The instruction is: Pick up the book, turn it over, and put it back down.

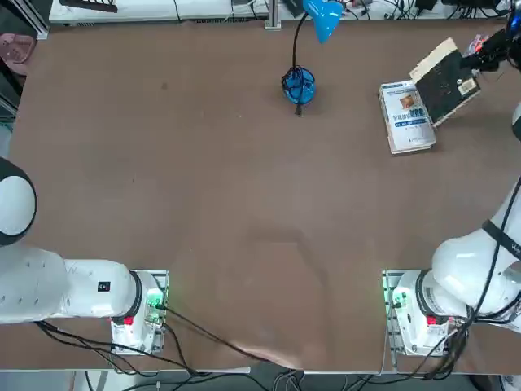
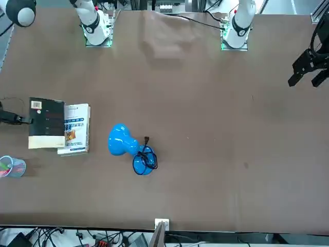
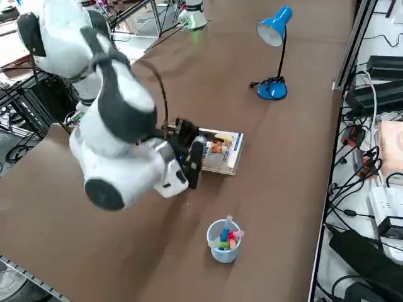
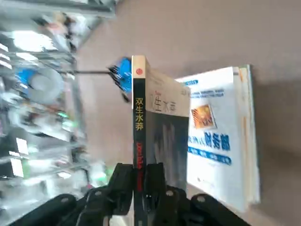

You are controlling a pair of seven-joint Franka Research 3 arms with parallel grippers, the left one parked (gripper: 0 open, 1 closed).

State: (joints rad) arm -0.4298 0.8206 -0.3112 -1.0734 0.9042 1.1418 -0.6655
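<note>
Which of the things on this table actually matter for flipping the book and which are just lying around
Part of the job:
- dark book, lifted and tilted, clamped at its spine
- right gripper, shut on it at the table's far right edge

Just lying about:
- white and blue book, flat on the table
- blue desk lamp
- cup of coloured pens

The brown counter (image 1: 203, 204) is seen carrying a white book (image 1: 406, 116) lying flat, a blue desk lamp (image 1: 299, 85) (head bent over), and a cup of coloured pens (image 3: 225, 240).
</note>
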